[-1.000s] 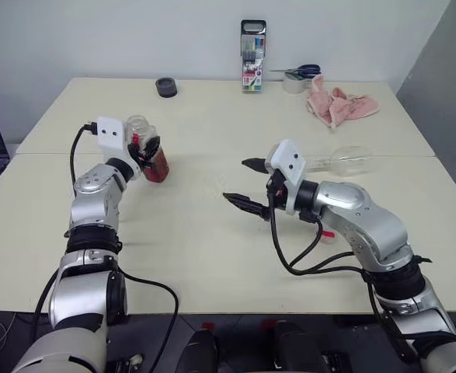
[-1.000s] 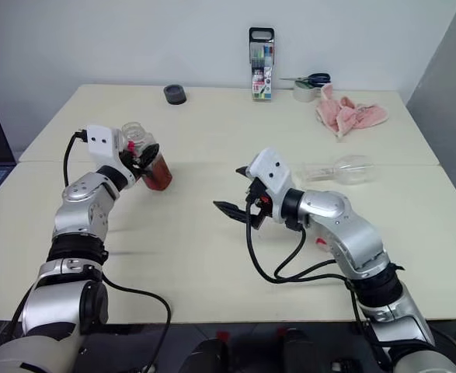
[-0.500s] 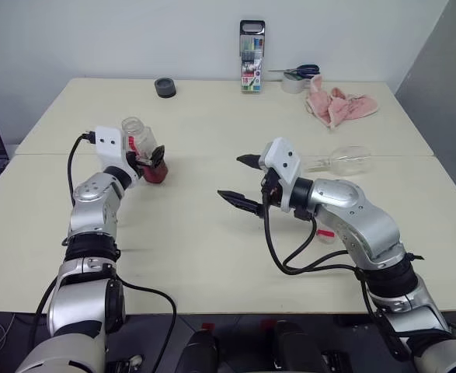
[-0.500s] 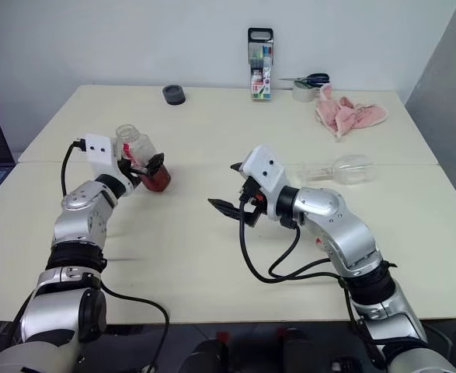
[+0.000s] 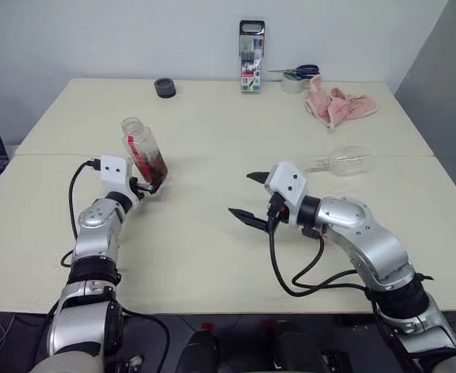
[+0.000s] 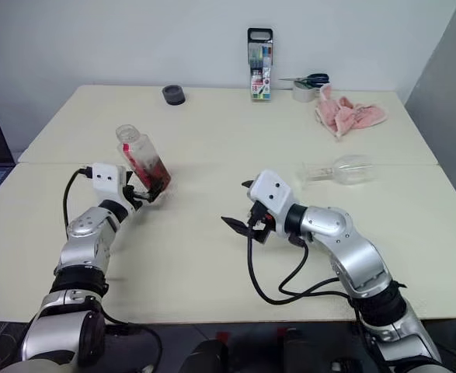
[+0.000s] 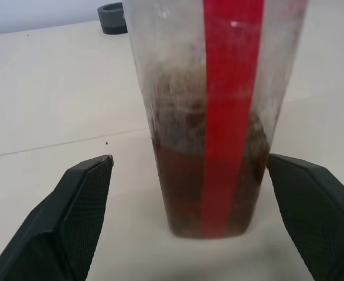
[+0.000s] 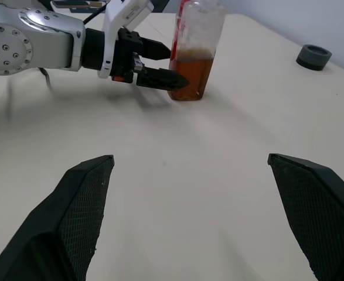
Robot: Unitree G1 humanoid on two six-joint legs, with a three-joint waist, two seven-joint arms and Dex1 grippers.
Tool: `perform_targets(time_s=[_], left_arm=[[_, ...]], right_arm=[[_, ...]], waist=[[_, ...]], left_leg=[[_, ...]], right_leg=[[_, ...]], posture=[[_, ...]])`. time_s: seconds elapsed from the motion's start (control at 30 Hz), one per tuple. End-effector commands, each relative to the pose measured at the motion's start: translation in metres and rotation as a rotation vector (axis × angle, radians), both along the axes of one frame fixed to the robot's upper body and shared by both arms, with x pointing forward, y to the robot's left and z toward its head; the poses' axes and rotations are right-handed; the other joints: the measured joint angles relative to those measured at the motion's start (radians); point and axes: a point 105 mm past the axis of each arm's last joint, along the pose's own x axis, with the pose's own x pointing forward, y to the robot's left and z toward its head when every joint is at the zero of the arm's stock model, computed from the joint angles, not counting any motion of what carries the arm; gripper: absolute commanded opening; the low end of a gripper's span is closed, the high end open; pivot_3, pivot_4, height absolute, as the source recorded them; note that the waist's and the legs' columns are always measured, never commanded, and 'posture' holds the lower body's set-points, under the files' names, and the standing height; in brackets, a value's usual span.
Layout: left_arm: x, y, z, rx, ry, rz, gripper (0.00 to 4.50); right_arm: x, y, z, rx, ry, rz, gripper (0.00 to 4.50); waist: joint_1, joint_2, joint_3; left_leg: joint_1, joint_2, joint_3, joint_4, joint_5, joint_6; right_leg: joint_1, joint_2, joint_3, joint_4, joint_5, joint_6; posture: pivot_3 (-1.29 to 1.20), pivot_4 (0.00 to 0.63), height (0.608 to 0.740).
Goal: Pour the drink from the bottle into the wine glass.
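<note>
Bottle (image 5: 144,158) standing between spread left gripper (image 5: 151,187) fingers, right gripper (image 5: 248,196) open, empty, glass (image 5: 344,161) lying behind it, marker case (image 5: 252,46), tape (image 5: 165,87), cloth (image 5: 338,104) at far edge.

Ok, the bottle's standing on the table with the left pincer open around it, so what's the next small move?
Probably reach the right pincer over to the wine glass to stand it up: it lies on its side on the table, so it cannot take a pour. The bottle stands free between the open left pincer's fingers with the drink inside, so it can wait.
</note>
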Motion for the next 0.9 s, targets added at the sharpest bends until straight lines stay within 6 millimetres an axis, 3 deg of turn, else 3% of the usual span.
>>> perform_targets(time_s=[0.03,0.13,0.33,0.43,0.57,0.73,0.9], left_arm=[[-0.008,-0.001,0.013,0.024,-0.069,0.0,4.43],[-0.024,-0.005,0.007,0.002,-0.078,-0.004,4.43],[-0.066,-0.051,-0.021,-0.006,0.014,-0.247,4.43],[-0.083,-0.093,-0.014,-0.029,0.047,-0.523,4.43],[-0.093,-0.124,0.003,0.004,0.082,-0.794,4.43],[-0.092,-0.13,0.017,0.289,0.125,-1.054,4.43],[-0.083,-0.129,0.04,0.319,0.124,-1.154,4.43]], right_arm=[[-0.008,-0.01,0.009,0.018,-0.021,-0.005,4.5],[-0.012,-0.026,0.004,0.039,0.036,-0.052,4.5],[0.0,-0.078,-0.002,0.386,0.261,-0.373,4.5],[0.012,-0.098,-0.007,0.545,0.341,-0.543,4.5],[0.025,-0.105,-0.011,0.793,0.505,-0.607,4.5],[0.057,-0.114,-0.016,1.028,0.638,-0.732,4.5],[0.088,-0.115,-0.019,1.166,0.72,-0.784,4.5]], waist=[[0.001,0.0,0.0],[0.003,0.0,0.0],[0.006,-0.001,-0.001],[0.01,0.0,-0.001],[0.01,0.001,-0.001],[-0.001,0.002,-0.001],[-0.006,0.006,-0.001]], left_leg=[[0.0,0.0,0.0,0.0,0.0,0.0],[0.0,0.0,0.0,0.0,0.0,0.001],[0.001,0.002,0.0,-0.001,-0.001,0.003],[0.003,0.0,0.001,-0.001,-0.002,0.003],[0.003,0.001,0.001,-0.001,-0.001,0.003],[0.004,0.002,0.003,-0.002,-0.001,0.003],[0.004,0.002,0.004,-0.003,-0.002,0.003]], right_leg=[[0.0,0.0,0.0,0.0,0.0,0.0],[0.0,0.0,0.0,0.0,0.0,0.0],[0.001,-0.001,0.001,0.0,0.0,0.0],[0.002,0.0,0.001,0.001,0.0,0.0],[0.003,0.002,0.001,0.001,0.0,0.0],[0.002,0.003,0.002,0.001,0.0,0.0],[0.002,0.004,0.002,0.001,0.0,0.0]], posture=[[0.0,0.15,0.74],[0.0,0.15,0.74],[0.0,0.15,0.74],[0.0,0.15,0.74],[0.0,0.15,0.74],[0.0,0.15,0.74],[0.0,0.15,0.74]])
